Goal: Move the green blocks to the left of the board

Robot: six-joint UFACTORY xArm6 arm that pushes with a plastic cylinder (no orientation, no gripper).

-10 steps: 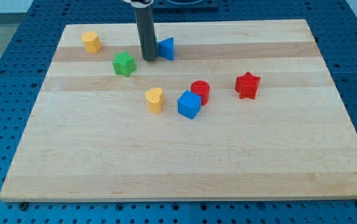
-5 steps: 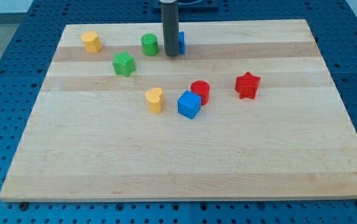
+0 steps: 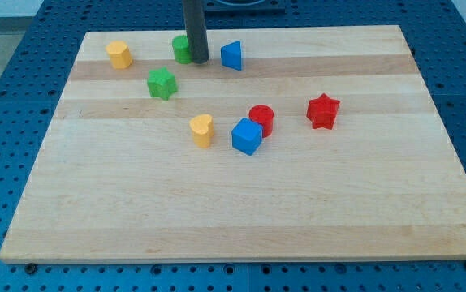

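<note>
A green cylinder (image 3: 181, 49) stands near the view's top, left of centre. My tip (image 3: 198, 61) is against its right side and hides part of it. A green star block (image 3: 161, 83) lies below and left of the cylinder, apart from my tip. Both sit on the wooden board (image 3: 241, 203).
A blue triangular block (image 3: 231, 55) is right of my tip. A yellow block (image 3: 119, 54) is at the top left. A yellow heart-like block (image 3: 202, 130), a blue cube (image 3: 247, 136), a red cylinder (image 3: 261, 119) and a red star (image 3: 323, 111) lie mid-board.
My tip swung right to the blue block, then back left against the green cylinder, which has shifted left and slightly up. The blue block has moved a little right.
</note>
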